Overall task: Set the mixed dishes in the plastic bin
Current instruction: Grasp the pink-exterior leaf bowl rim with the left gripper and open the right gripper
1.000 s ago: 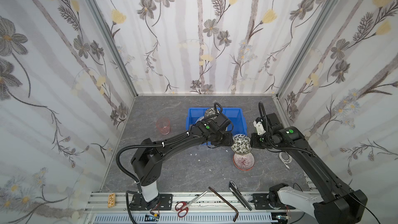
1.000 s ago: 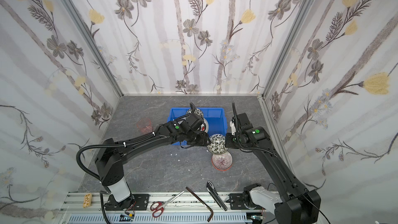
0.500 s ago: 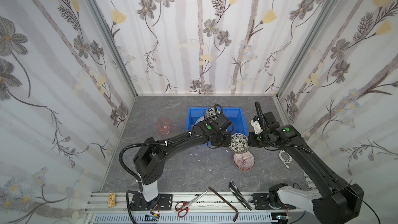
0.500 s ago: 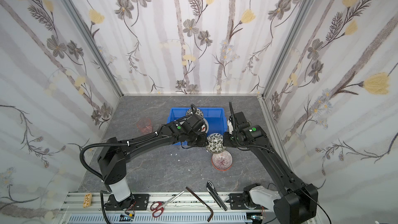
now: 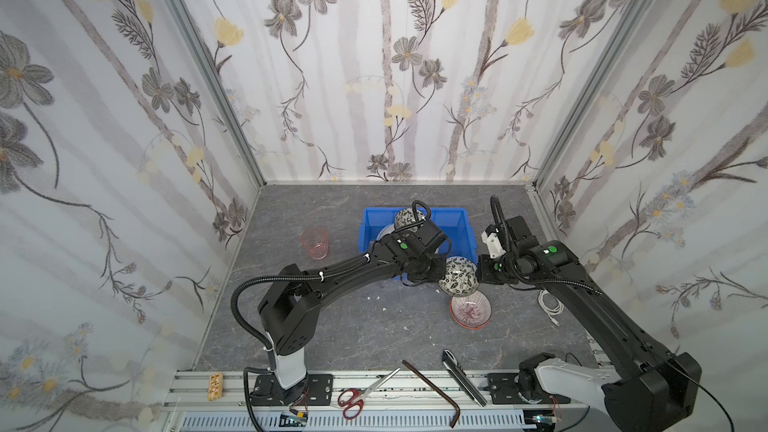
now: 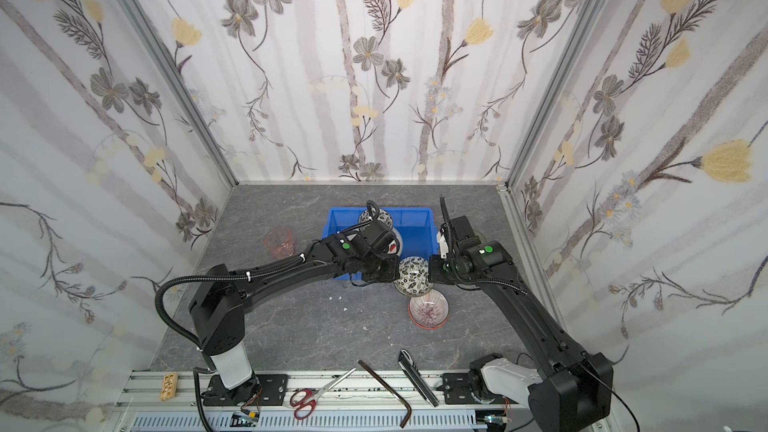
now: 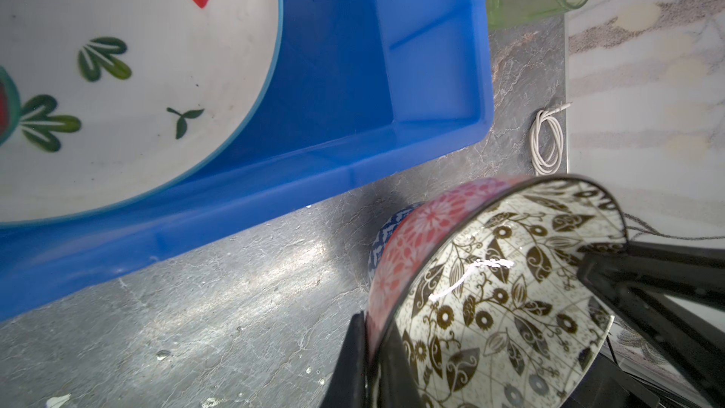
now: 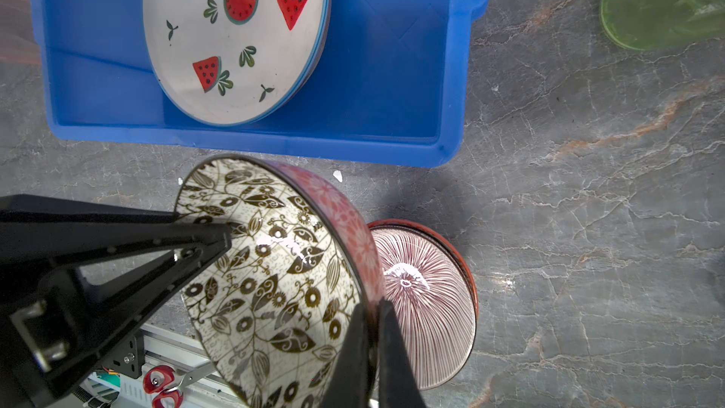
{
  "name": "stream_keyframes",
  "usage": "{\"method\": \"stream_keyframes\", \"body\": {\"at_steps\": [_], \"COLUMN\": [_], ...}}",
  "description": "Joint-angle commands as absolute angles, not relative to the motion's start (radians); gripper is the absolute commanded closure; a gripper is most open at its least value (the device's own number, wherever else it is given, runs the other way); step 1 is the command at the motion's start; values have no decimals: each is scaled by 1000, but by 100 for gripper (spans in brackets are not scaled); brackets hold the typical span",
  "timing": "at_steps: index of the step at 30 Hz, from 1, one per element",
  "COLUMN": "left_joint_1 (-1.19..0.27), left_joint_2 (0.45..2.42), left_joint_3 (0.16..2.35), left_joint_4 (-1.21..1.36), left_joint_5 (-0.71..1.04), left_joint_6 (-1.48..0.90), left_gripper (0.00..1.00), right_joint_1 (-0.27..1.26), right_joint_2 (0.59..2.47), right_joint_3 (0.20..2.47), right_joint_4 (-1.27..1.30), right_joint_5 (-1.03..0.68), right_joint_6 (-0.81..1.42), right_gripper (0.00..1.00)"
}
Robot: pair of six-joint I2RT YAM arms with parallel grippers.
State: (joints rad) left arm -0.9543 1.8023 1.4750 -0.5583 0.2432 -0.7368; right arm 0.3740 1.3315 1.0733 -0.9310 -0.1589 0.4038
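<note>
A black leafy bowl with a red flowered outside hangs tilted just in front of the plastic bin. My left gripper is shut on one side of the bowl's rim. On the opposite side my right gripper is shut on the same bowl's rim. The bin holds a watermelon-print plate with stacked bowls at its far end. A striped bowl stands on the table under the held one.
A pink tumbler stands left of the bin and a green tumbler right of it. A white cable lies near the right wall. Red-handled scissors and a bent metal bar lie on the front rail.
My left gripper's jaws have closed onto the bowl's rim. The right arm carried the bowl slightly left towards it and still holds it.
</note>
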Motion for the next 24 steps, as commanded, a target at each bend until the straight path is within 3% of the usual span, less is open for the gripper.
{"method": "stream_keyframes", "body": {"at_steps": [1, 10, 18, 22, 23, 24], "left_joint_1": [-955, -937, -867, -799, -781, -758], "left_joint_2": [1799, 1789, 1757, 1754, 1754, 1756], "left_joint_3": [1474, 1471, 1487, 1524, 1534, 1547], "left_joint_4": [-552, -553, -558, -570, -575, -580], "left_joint_5": [261, 248, 245, 238, 236, 232], "left_joint_6": [-724, -700, -660, -629, -621, -612], "left_gripper": [100, 100, 100, 100, 100, 100], "right_joint_1": [376, 370, 332, 302, 297, 292], "right_joint_2": [1323, 1267, 1217, 1193, 1189, 1186], "right_joint_3": [1086, 1116, 1132, 1131, 1129, 1129], "right_joint_4": [-846, -836, -830, -821, -820, -818], "right_joint_5": [-194, -157, -170, -188, -190, -192], "right_joint_6": [418, 428, 431, 432, 431, 430], "right_gripper": [92, 76, 42, 31, 23, 1]}}
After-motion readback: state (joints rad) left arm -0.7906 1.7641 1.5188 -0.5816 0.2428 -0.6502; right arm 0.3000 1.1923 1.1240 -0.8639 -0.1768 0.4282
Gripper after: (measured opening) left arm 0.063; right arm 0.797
